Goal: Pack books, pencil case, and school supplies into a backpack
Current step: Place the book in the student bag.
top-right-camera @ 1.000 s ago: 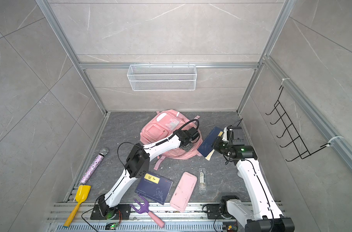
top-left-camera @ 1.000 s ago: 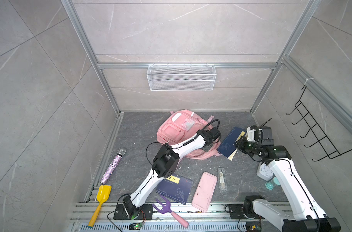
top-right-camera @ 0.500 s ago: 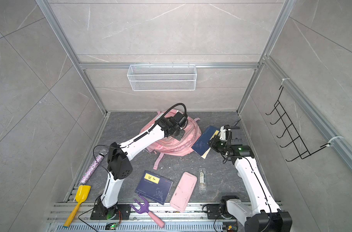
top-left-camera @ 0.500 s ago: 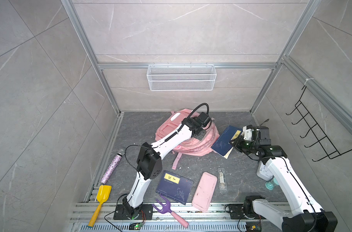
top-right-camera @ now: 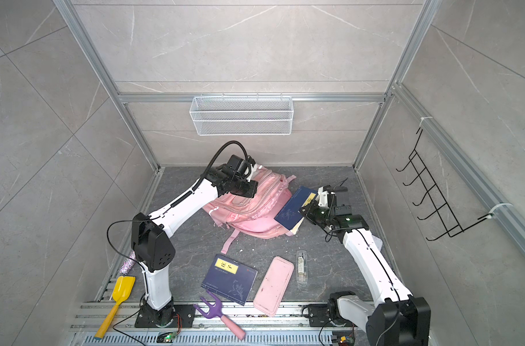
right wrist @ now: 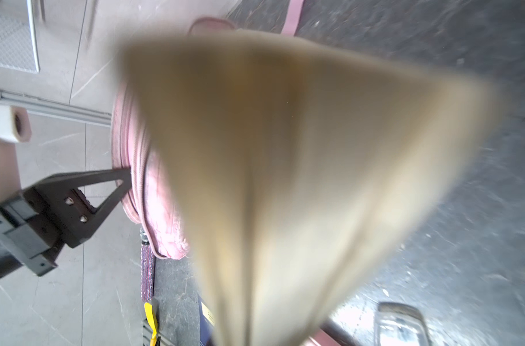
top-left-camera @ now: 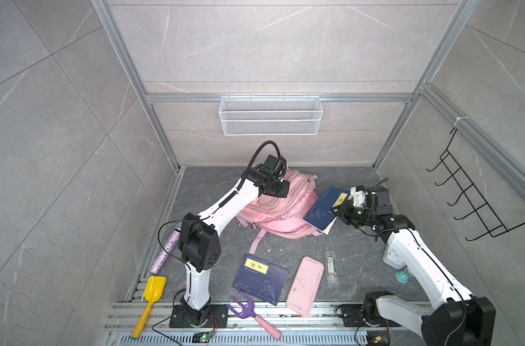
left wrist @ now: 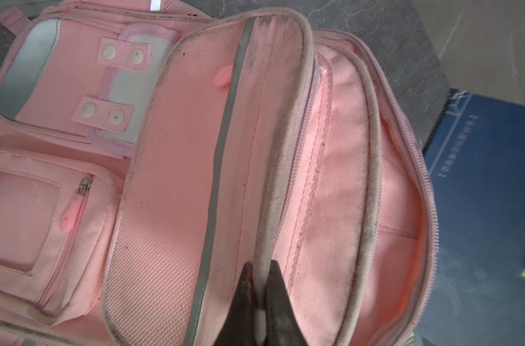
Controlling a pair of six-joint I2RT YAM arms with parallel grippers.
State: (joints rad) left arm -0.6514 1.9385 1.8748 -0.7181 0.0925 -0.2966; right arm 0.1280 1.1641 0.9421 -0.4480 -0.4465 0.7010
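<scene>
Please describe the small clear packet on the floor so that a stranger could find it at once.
Start at the pink backpack in the middle of the grey floor and look toward the near rail. There a navy book, a pink pencil case and the packet lie in a row, the packet nearest the right arm. It alone is transparent, and by far the narrowest.

Both top views are bright, diffusely lit and sharp, with faint soft shadows on the floor [top-left-camera: 285, 251] and wide-angle splay at the edges; the left wrist view shows the backpack [left wrist: 177, 179] crisply, whereas the right wrist view is largely filled by a badly defocused book [right wrist: 285, 179].
</scene>
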